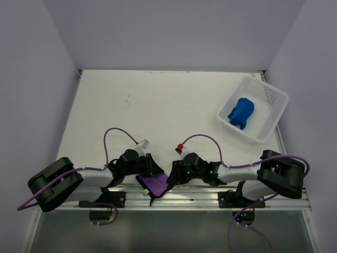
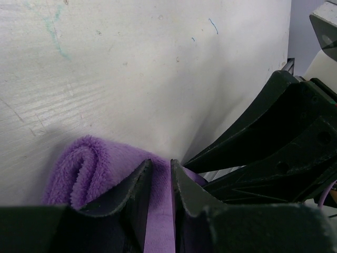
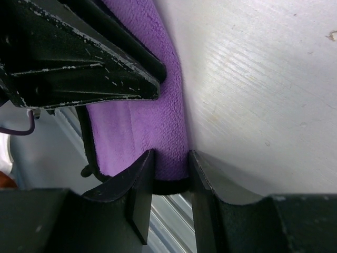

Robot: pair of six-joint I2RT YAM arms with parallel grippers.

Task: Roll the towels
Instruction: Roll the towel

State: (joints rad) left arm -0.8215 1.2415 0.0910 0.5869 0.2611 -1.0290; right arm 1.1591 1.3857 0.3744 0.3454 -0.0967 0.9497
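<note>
White painted desk (image 1: 158,105), faintly grained and scuffed with a few pen marks, lies mostly bare across its middle and far left, leaving wide room ahead of both arms. At the far right corner sits a rectangular basket (image 1: 278,95) of white perforated plastic, turned at an angle to the desk's edge, with the blue towel (image 1: 241,112) bunched into a soft lump inside it. The purple towel (image 1: 154,185) is at the near edge, between the two arms, its fleecy nap thick and plush; part of it overhangs the edge above the ribbed metal rail (image 1: 200,196). From the left wrist, the towel's end curls into a soft rounded fold lying on the desk. The left claw (image 2: 159,182), black and angular, stands narrow and pinches a flat strip of the purple towel. The right claw (image 3: 171,174) is also narrow, parted around the towel's rounded edge just above its dark trim, not yet closed on it. Both claws crowd close together, nearly touching, tight against the near edge.
</note>
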